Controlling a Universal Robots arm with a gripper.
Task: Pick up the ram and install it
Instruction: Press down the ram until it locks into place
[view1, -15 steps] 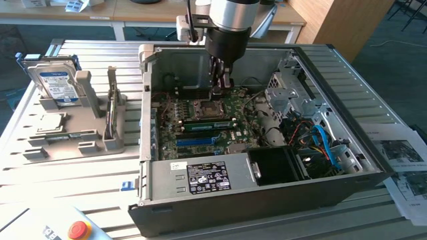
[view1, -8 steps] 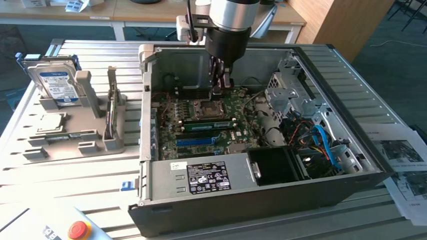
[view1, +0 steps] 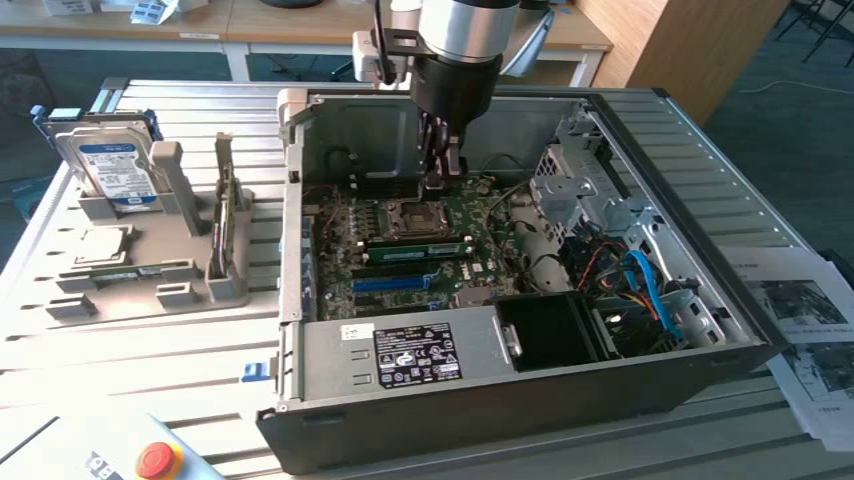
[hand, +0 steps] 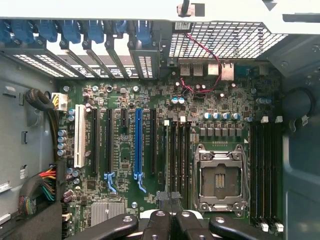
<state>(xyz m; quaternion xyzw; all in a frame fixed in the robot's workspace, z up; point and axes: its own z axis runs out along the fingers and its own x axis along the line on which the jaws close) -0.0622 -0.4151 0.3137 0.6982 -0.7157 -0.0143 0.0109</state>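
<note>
The ram (view1: 420, 247) stood on its long edge in a slot on the motherboard (view1: 461, 215), a green strip lying between the CPU socket (view1: 411, 215) and the long blue slot (view1: 394, 283), inside the open computer case (view1: 534, 390). The gripper (view1: 441, 180) hung just above the board, over the socket end of that row of slots, with its fingers pressed together and nothing visibly between them; whether its tips touched the ram could not be told. In the wrist view the closed gripper (hand: 169, 197) pointed down at the black memory slots (hand: 179, 150) beside the CPU socket (hand: 220, 175), with the blue slot (hand: 138, 142) further off. Outside the case, to the exterior view's left, a grey holder (view1: 160, 270) stood on the metal table (view1: 147, 350), carrying a hard drive (view1: 114, 170) upright and another thin board (view1: 227, 205) on edge. A red button (view1: 158, 460) sat near the table's front corner.
</note>
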